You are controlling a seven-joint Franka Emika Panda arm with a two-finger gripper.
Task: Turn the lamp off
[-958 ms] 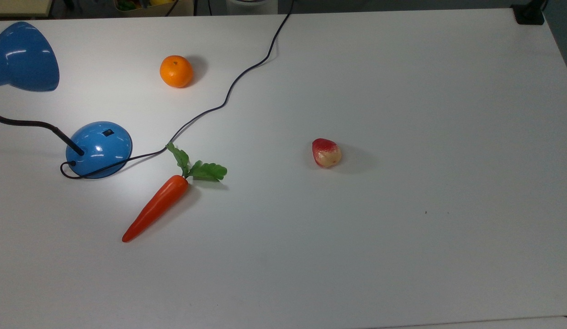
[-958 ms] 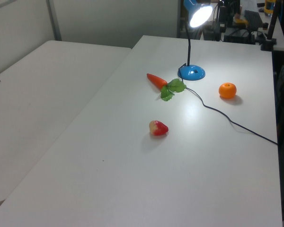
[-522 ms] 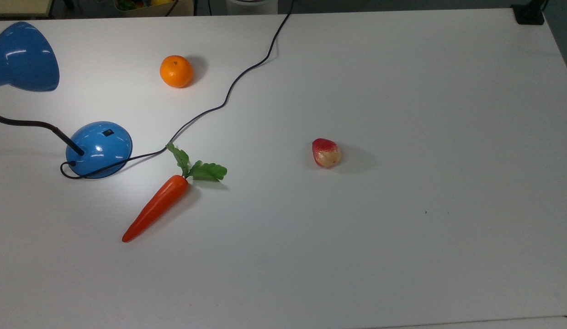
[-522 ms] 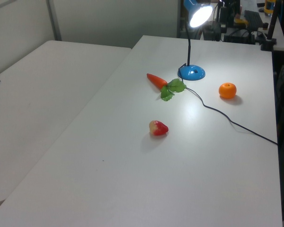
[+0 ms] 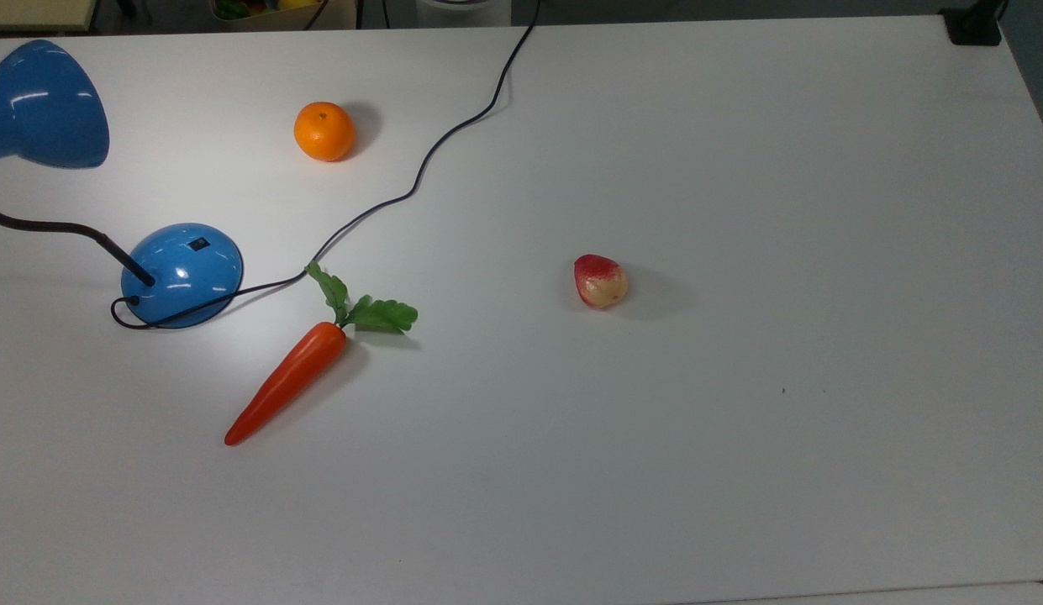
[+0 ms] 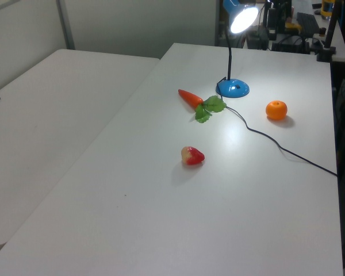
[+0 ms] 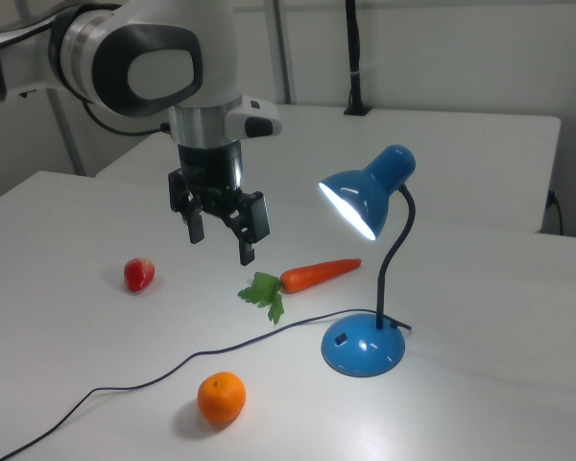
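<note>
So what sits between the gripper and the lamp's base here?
In the right view, the carrot and its green leaves lie on the table below and between the raised, open gripper and the lamp base; the black cord runs nearby.

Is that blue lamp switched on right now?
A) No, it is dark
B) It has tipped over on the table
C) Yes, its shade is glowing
C. In the right view the lamp stands upright on its round base, the inside of its shade glows bright white, and in the left view there is a lit patch on the table near the carrot.
</note>
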